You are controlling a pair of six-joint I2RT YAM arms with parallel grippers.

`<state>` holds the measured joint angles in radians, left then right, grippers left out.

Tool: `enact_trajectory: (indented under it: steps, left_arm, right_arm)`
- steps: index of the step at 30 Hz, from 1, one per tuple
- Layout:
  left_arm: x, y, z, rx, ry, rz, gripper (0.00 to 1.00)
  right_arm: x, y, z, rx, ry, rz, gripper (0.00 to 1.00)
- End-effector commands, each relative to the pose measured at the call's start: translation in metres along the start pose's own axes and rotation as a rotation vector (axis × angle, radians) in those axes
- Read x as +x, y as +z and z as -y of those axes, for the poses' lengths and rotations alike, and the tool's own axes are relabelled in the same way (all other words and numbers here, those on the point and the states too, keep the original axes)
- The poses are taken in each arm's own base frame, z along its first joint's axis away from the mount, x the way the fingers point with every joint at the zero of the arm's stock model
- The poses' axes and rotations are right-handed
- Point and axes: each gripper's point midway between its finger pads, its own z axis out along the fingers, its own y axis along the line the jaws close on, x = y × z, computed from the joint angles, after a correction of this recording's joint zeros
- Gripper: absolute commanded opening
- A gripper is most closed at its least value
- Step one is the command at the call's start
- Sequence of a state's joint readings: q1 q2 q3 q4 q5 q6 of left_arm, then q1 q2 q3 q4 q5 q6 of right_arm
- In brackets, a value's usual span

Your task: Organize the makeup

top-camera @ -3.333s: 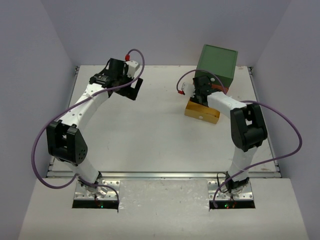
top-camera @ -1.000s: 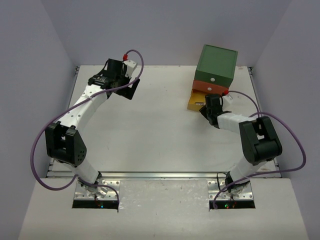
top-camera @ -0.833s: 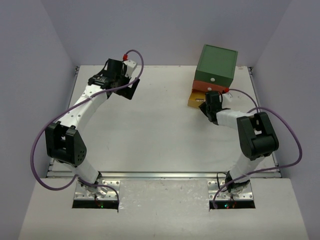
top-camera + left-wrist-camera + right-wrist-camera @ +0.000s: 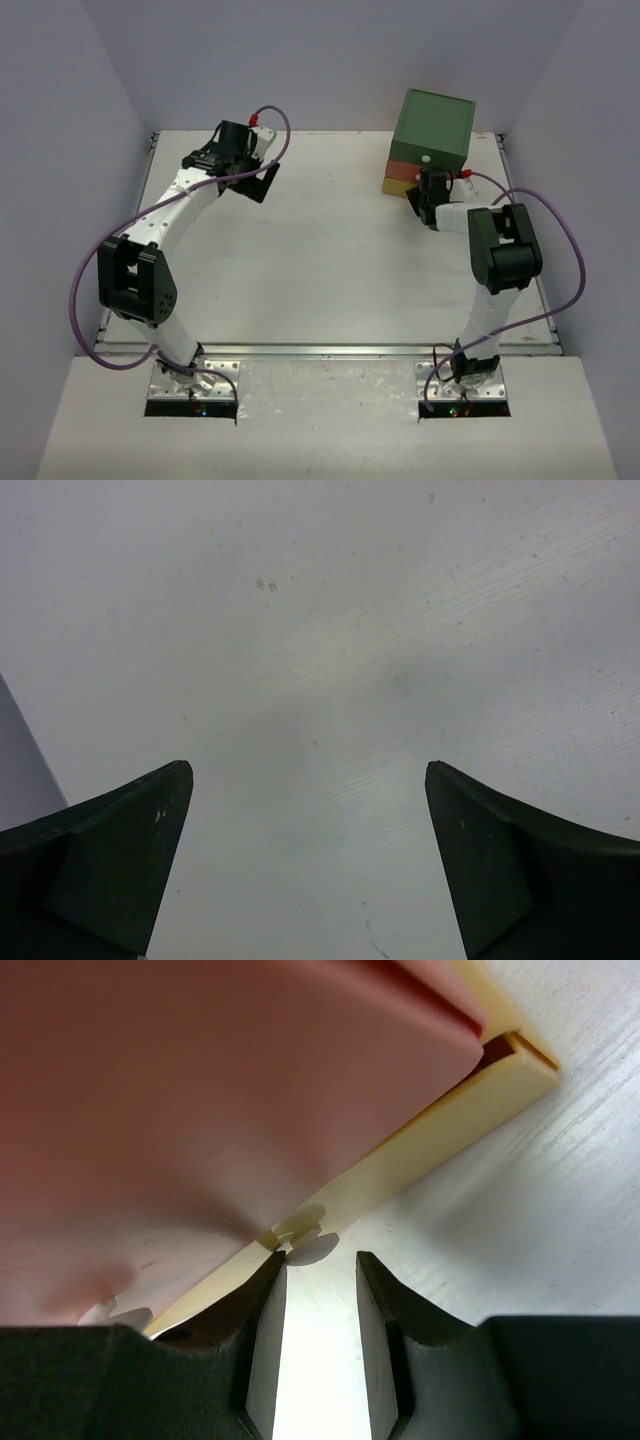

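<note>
Right tool [image 4: 320,1260] is held narrowly parted, pinching nothing, just short of the yellow drawer's knob [image 4: 305,1245] on the drawer box [image 4: 430,130]. Left tool [image 4: 308,770] is spread wide over the counter [image 4: 320,630], well apart from that box. No makeup is seen. Small, light, slick pieces are expected, best gripped across their narrow sides.

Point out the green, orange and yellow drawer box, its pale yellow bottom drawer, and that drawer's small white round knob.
green, orange and yellow drawer box [image 4: 432,122]: top external view, green top.
pale yellow bottom drawer [image 4: 432,1135]: right wrist view, front panel.
small white round knob [image 4: 311,1250]: right wrist view, disc face.
</note>
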<state>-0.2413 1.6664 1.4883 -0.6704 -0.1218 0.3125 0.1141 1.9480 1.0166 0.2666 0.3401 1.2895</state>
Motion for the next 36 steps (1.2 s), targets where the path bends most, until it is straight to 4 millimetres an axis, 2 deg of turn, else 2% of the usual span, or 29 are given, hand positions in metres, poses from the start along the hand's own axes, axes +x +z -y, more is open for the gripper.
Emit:
enact_trajectory:
  steps: [1, 9, 21, 27, 29, 31, 34, 36]
  left_arm:
    - [-0.009, 0.0, -0.006, -0.003, -0.003, 0.036, 1.0]
    - [-0.01, 0.004, -0.005, 0.004, 0.003, 0.033, 1.0]
    - [-0.016, 0.004, 0.001, 0.039, -0.009, 0.044, 1.0]
    - [-0.015, 0.002, 0.001, 0.041, -0.012, 0.05, 1.0]
    - [-0.017, 0.003, 0.003, 0.047, -0.02, 0.054, 1.0]
    - [-0.019, 0.003, 0.003, 0.046, -0.03, 0.057, 1.0]
    - [-0.017, 0.004, 0.005, 0.052, -0.056, 0.052, 1.0]
    - [-0.016, 0.003, 0.007, 0.056, -0.073, 0.051, 1.0]
  right_arm:
    - [-0.027, 0.01, -0.015, -0.027, 0.083, 0.097, 0.34]
    - [-0.031, 0.008, -0.022, -0.065, 0.089, 0.106, 0.35]
    - [-0.042, -0.023, -0.028, -0.116, 0.009, 0.113, 0.42]
    - [-0.025, -0.045, -0.009, -0.11, 0.016, 0.026, 0.42]
    - [-0.005, -0.062, -0.002, -0.114, -0.083, -0.094, 0.43]
    - [0.006, -0.077, 0.008, -0.105, -0.192, -0.167, 0.46]
    - [0.002, -0.109, 0.048, -0.033, -0.426, -0.187, 0.52]
    - [-0.004, -0.122, 0.087, 0.051, -0.518, -0.164, 0.6]
